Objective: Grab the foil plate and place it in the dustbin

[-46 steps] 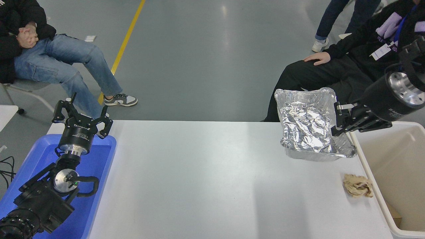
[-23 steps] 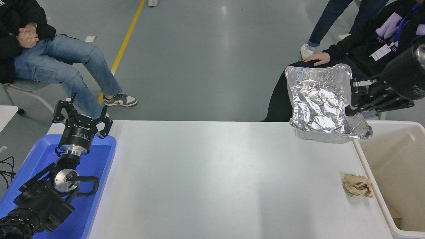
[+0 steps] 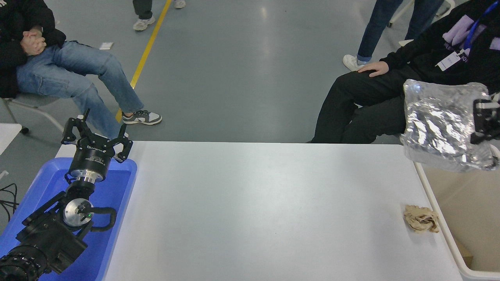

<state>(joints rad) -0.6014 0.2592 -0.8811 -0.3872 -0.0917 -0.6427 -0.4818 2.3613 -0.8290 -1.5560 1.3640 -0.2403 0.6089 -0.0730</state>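
The white table (image 3: 254, 207) fills the lower middle of the view, grey floor beyond it. At the right edge sits the dustbin (image 3: 441, 210), cream with a thick pale rim, only its left wall and part of its inside showing. At the lower left, the blue tub (image 3: 117, 203) lies against the table's left side, and the left arm is parked over it, its left gripper (image 3: 95, 134) pointing away from the camera with fingers spread, nothing between them.

Up in the air at the right edge hangs the foil plate (image 3: 441, 125), shiny and crinkled, tilted so its inside faces the camera. It is clear of the table, hanging over the dustbin's far left corner, its lower rim overlapping the bin's rim line in this view. The right gripper (image 3: 485, 123) comes in from the right edge and is pinching the plate's right rim; only the black fingers show, most of the arm cut off by the frame. So the plate lies to the left of the gripper, held by one side.

Near the table's right edge, just beside the dustbin wall, rests a small crumpled brown paper wad (image 3: 421, 218).

Across the table a person (image 3: 429, 58) in black sits at the right, another person in jeans (image 3: 58, 66) sits at the far left.
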